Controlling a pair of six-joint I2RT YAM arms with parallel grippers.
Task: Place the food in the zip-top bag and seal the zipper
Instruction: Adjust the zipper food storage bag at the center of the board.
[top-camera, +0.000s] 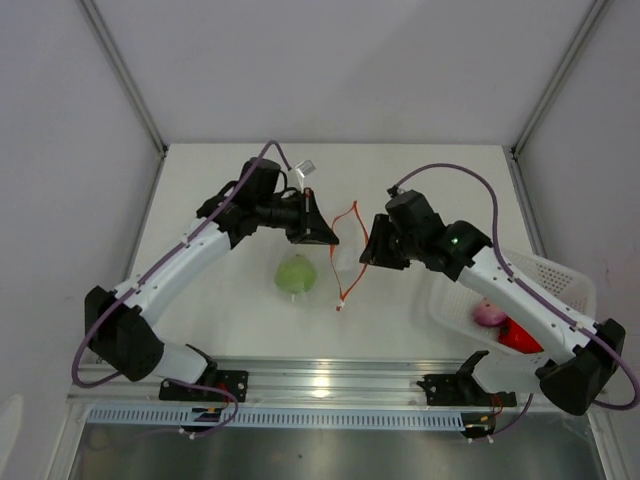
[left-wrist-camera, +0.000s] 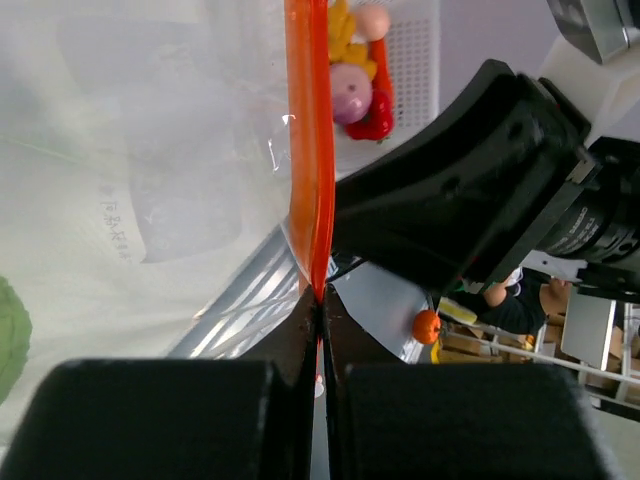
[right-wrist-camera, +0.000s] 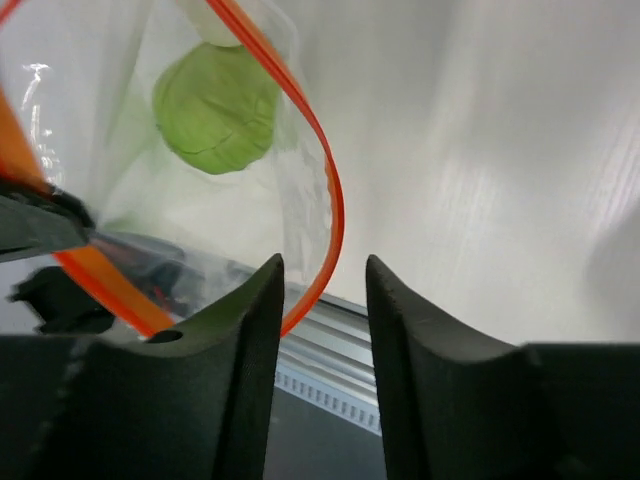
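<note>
The zip-top bag (top-camera: 345, 262) hangs above the table between my two grippers, its red-orange zipper (top-camera: 347, 250) gaping in a loop. My left gripper (top-camera: 325, 236) is shut on one side of the zipper (left-wrist-camera: 310, 150), as the left wrist view (left-wrist-camera: 320, 295) shows. My right gripper (top-camera: 371, 250) is open, and the zipper's loop (right-wrist-camera: 333, 190) curves down into the gap at its fingertips (right-wrist-camera: 322, 270). A green round fruit (top-camera: 296, 274) lies low by the bag. I see it through the clear plastic (right-wrist-camera: 215, 118) and cannot tell whether it is inside.
A white perforated basket (top-camera: 562, 285) stands at the right with the pink food (top-camera: 489, 314) and the red pepper (top-camera: 518, 338). The left wrist view also shows an orange-yellow piece (left-wrist-camera: 342, 30) in it. An aluminium rail (top-camera: 330, 380) runs along the near edge.
</note>
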